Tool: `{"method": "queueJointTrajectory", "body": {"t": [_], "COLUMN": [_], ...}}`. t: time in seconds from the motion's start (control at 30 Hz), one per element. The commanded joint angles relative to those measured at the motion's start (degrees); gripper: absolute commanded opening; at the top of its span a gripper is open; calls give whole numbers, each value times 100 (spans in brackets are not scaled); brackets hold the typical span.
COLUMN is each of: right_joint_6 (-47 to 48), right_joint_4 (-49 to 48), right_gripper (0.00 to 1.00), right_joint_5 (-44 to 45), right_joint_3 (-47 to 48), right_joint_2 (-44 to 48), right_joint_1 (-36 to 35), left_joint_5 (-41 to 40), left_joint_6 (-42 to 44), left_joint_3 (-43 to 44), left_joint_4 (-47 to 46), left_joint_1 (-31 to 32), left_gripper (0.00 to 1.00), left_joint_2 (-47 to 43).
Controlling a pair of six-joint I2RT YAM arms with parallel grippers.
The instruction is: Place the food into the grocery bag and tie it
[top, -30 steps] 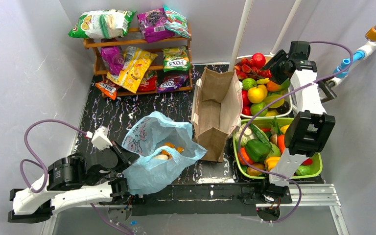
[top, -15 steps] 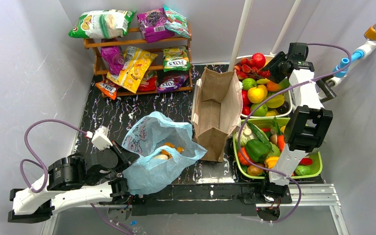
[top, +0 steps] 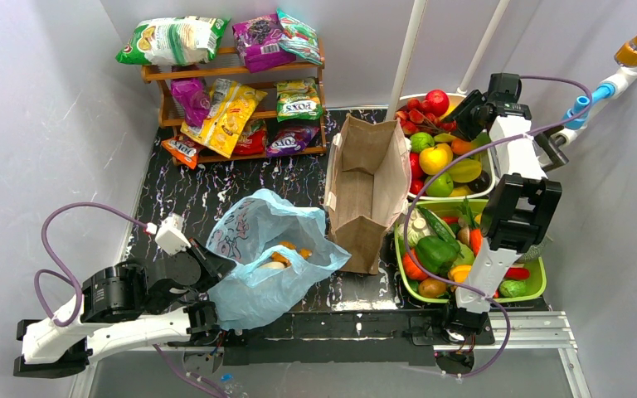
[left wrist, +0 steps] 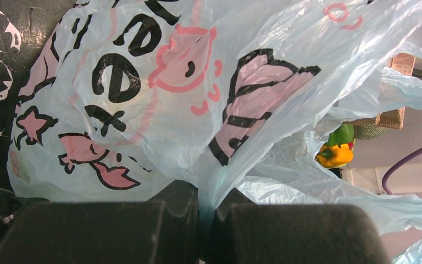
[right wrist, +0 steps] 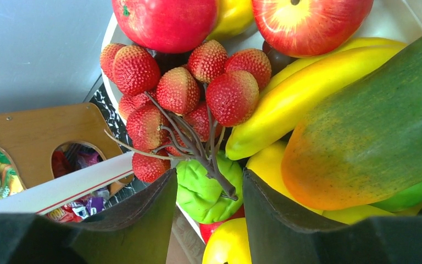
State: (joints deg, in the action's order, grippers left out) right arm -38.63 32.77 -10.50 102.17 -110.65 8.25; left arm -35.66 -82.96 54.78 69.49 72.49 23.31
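The left hand [left wrist: 203, 212] is clenched on a gathered fold of the grocery bag [left wrist: 143, 93], with the thin film pinched flat between its two blocky black fingers [left wrist: 159, 220]. Above the hand the bag billows up, translucent pale blue, creased and glossy. It is printed with thick black letters, pink stars and a pink cartoon figure. From overhead the bag slumps open on the dark marbled surface [top: 216, 186] just beyond that hand, with rounded orange pieces [top: 289, 247] lying in its mouth.

The right hand [right wrist: 209, 220] is released, its dark fingers [right wrist: 137, 225] parted, poised over a white tub [right wrist: 406, 16] heaped with glossy food. In the gap between the fingers sit a knobbly lime-green fruit [right wrist: 203, 190] and the woody brown stalk of a lychee bunch [right wrist: 178, 91]. The bunch's bumpy red, egg-shaped fruits spread just beyond the fingertips. Whether either finger touches the stalk cannot be told. To the right of the hand lie a smooth curved yellow banana [right wrist: 318, 82] and a big oval fruit [right wrist: 373, 137], green shading to orange. Farther out are two shiny red apples [right wrist: 165, 19]. To the hand's left stands a brown wooden snack rack with cut-out holes in its side.
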Motion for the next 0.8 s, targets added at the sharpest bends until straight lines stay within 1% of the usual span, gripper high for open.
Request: {"method": "queueJointTrajectory", "body": {"t": [0.0,0.13,0.3,0.47,0.63,0.7,0.77], "right_joint_6": [392,595,1056,1309,1498,1536,1583], "right_joint_4": [690,846,1461,1705,2227,2419,2558], "right_gripper": [54,49,51,55,62,67,73], "right_joint_5": [-455,-563,-422,4,244,234,300], "right_joint_3": [52,173,728,1110,1986,2336,2557], "right_joint_2": [-480,-556,-691,-438,-435,-477,-476], "right_joint_1": [-177,-186,-224,-228,-228,-233,-238], "left_joint_5": [-256,-269,-281,-293,-303,-301,-312], "left_joint_6": [-45,-36,-36,13,119,131,139], "left_joint_3": [-43,-39,-23,-23,47,82,71], "left_joint_4": [189,179,175,104,73,87,81], "left_joint_1": [-27,-29,-31,-27,-25,-26,-27], "left_gripper": [0,0,0,0,0,0,0], "left_joint_2": [-1,15,33,61,158,182,202]}}
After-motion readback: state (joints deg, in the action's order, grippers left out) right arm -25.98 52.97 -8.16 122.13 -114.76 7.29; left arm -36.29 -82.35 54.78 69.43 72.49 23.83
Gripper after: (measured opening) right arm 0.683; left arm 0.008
